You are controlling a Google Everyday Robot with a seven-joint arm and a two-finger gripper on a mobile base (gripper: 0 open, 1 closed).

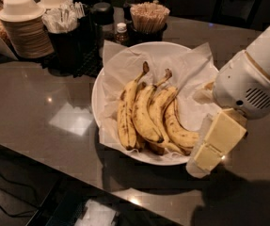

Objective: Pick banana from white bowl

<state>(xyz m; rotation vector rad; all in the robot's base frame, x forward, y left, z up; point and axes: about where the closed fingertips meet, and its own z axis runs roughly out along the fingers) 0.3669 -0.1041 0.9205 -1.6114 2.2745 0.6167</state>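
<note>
The white bowl (125,55) stands on the dark counter, lined with crinkled white paper, with several yellow bananas lying side by side in it. The banana (125,119) is the long speckled one at the left of the row, its dark stem pointing to the back. My gripper (204,160) hangs at the bowl's front right rim, just right of the rightmost banana's lower end and apart from the long banana. It holds nothing that I can see. The white wrist housing (247,84) covers the bowl's right edge.
Behind the bowl stand a cup of wooden stirrers (149,17), a small bottle (121,33), a dark holder of wrapped utensils (68,27) and stacked cream paper bowls (24,25). The counter's front edge runs close below the bowl.
</note>
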